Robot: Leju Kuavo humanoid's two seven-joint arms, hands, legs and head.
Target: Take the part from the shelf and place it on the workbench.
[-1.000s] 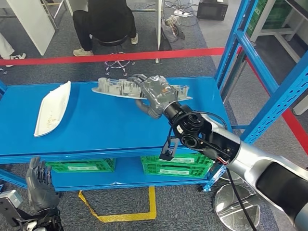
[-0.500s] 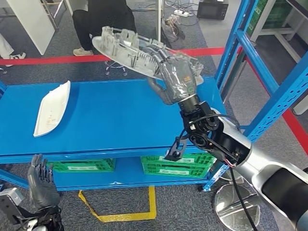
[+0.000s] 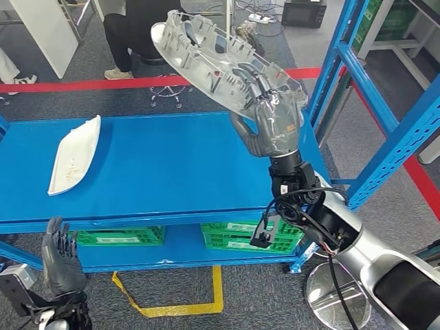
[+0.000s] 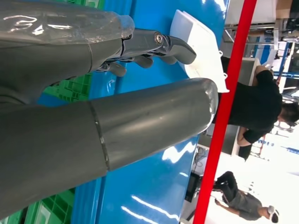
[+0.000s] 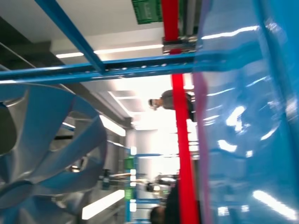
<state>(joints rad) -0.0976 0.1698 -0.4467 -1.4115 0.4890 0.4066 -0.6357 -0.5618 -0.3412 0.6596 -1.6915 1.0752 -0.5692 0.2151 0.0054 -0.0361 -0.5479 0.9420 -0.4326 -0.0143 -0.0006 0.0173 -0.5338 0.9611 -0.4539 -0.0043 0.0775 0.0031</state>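
Here the right hand (image 3: 275,124) is raised above the far right end of the blue shelf (image 3: 155,172), its fingers (image 3: 259,86) wrapped over the near edge of a long grey plastic part (image 3: 218,58) and its thumb pressing from beneath, so the part is clamped in its grasp. The part is clear of the shelf surface, tilted, with its ribbed inner side facing the head camera; it stretches from the hand up and away toward the robot's left, over the red floor tape (image 3: 130,83) beyond the shelf. A black cable (image 3: 291,199) loops at the wrist below the hand.

Well to the left of that hand, a white tray-shaped piece (image 3: 75,155) lies flat on the shelf. Under the shelf's top level sit green crates (image 3: 244,237). The left hand (image 3: 61,258) hangs low in front of the shelf's near left edge, holding nothing, fingers apart and slightly curved. In the left wrist view its thumb (image 4: 155,116) and dark fingers (image 4: 162,44) are spread apart, with the white piece (image 4: 201,49) beyond them. A seated person (image 3: 148,31) is behind the tape, past the held part.
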